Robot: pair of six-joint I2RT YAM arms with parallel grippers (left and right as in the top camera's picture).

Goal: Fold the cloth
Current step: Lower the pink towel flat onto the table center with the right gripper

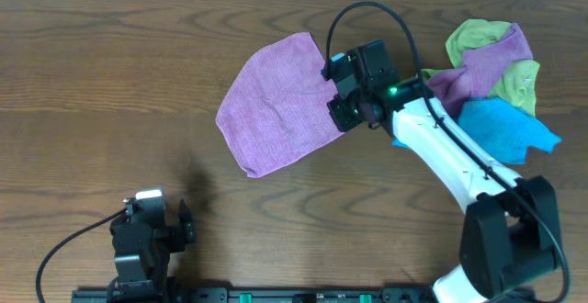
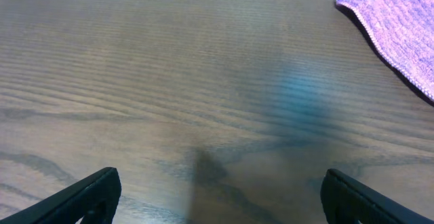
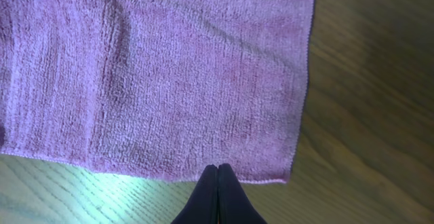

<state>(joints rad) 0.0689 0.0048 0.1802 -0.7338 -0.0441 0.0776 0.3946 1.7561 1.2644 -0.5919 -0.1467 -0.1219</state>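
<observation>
One cloth [image 1: 276, 101] spreads toward worktop's left edge from right arm [image 1: 441, 151], jaws pressed together at its hem; left arm [image 1: 138, 239] far, jaws spread.

**Arm and tool status: left folded in and open, right extended and closed**

1. I find the left arm [image 1: 138, 243] folded compactly over its mount at the lower left of the overhead view. Its wrist points forward.
2. The left tool [image 2: 220, 176] stands wide open. Its two dark fingers [image 2: 95, 193] sit at opposite lower corners of the left wrist view, with nothing between them.
3. The right arm [image 1: 441, 151] is stretched out from its base [image 1: 510, 239]. The white link runs diagonally up and to the left.
4. The right tool [image 3: 218, 170] is closed, with both tips pressed together into a single point.
</observation>
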